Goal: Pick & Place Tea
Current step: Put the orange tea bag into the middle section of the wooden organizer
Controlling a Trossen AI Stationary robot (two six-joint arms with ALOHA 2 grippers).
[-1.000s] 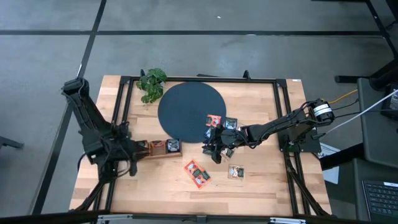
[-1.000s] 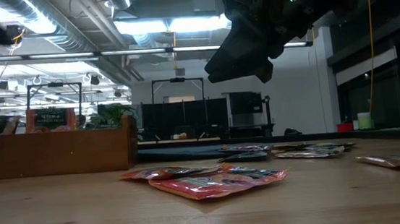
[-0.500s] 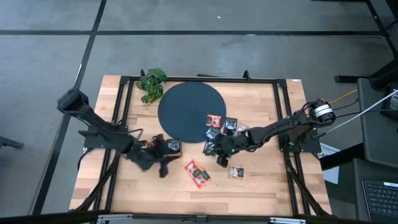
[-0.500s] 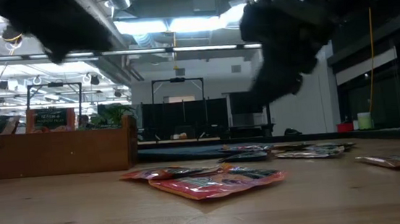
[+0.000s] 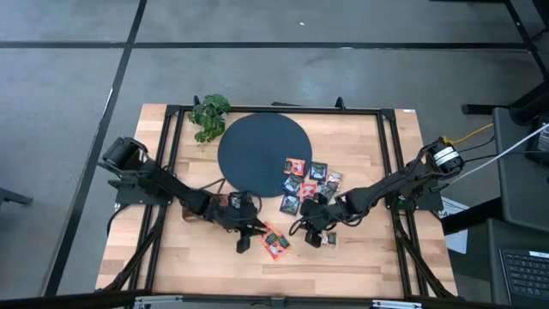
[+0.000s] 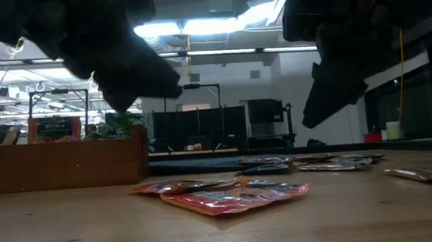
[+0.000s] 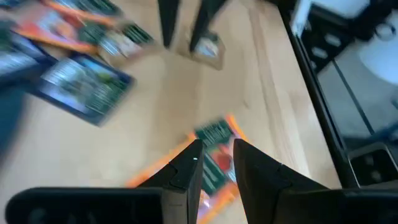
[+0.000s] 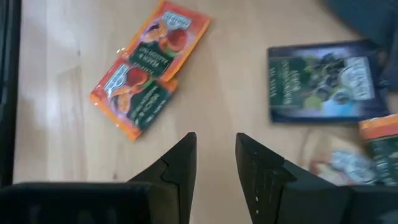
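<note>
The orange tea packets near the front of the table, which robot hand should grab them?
Probably the left hand. It hangs right beside the orange tea packets, fingers apart, nothing held. The right hand is near a different pale packet.

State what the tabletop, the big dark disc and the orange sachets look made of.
Tabletop: light wood, plank seams and grain showing, smooth finish.
Dark disc: matte, no glare; maybe rubber or felt, unclear.
Orange sachets: thin printed foil or plastic film, likely, with a slight sheen and crimped edges.

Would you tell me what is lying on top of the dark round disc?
Two tea sachets overlap the dark round disc at its rim; the rest is bare. Anything beneath the sachets is hidden.
</note>
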